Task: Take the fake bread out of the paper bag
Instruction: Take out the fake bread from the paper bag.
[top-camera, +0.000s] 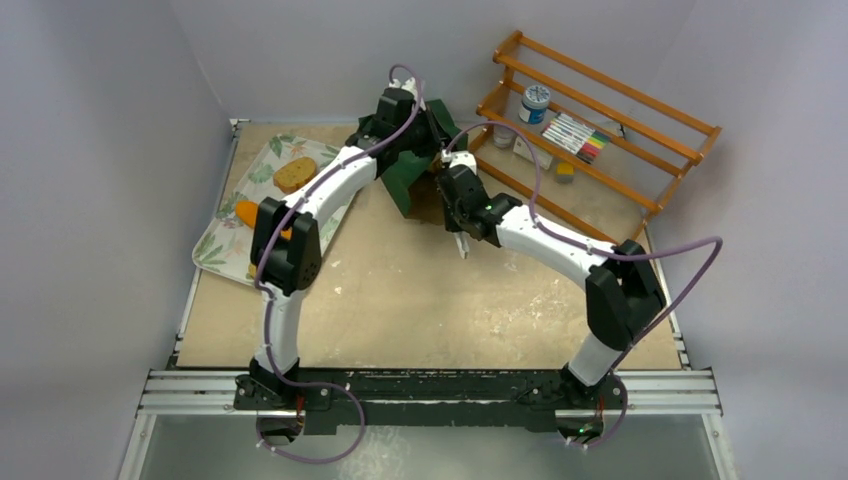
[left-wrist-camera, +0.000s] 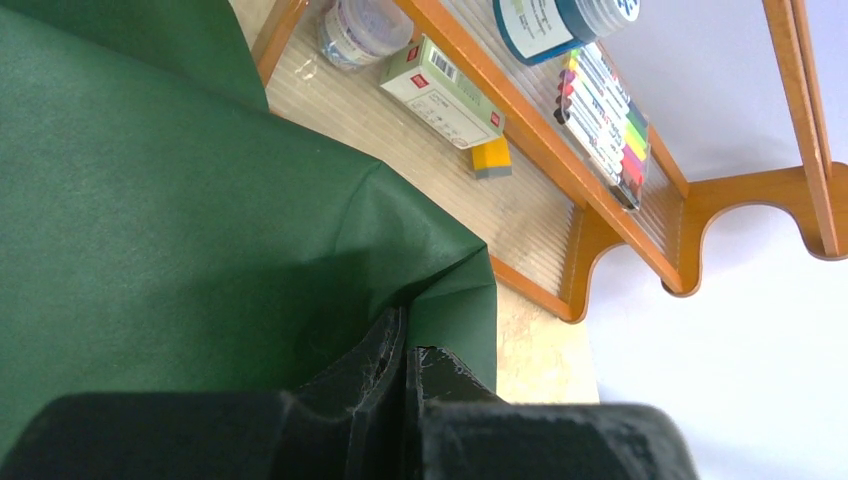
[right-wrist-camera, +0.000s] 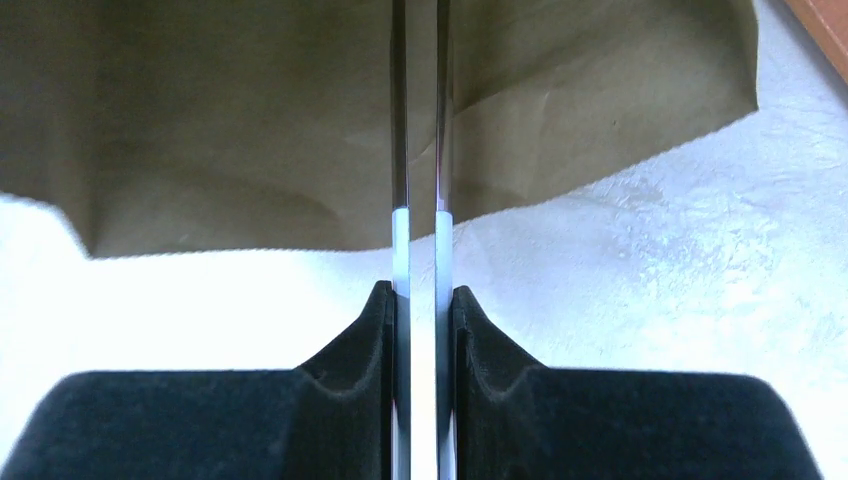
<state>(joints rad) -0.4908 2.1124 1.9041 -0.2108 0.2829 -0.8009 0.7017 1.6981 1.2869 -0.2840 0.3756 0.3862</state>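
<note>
Your right jaws are nearly closed, with only a thin slit between them and something thin held, pointing at the brown inside of the paper bag (right-wrist-camera: 250, 120). Your left jaws are clenched on its green wall. It sits far back on the table (top-camera: 420, 300), between the floral tray (top-camera: 222, 250) and the wooden rack (left-wrist-camera: 585, 260).

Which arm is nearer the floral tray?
Left. The left arm has its elbow over the right edge of the floral tray; the right arm is well off to the tray's right, its jaws by the paper bag.
</note>
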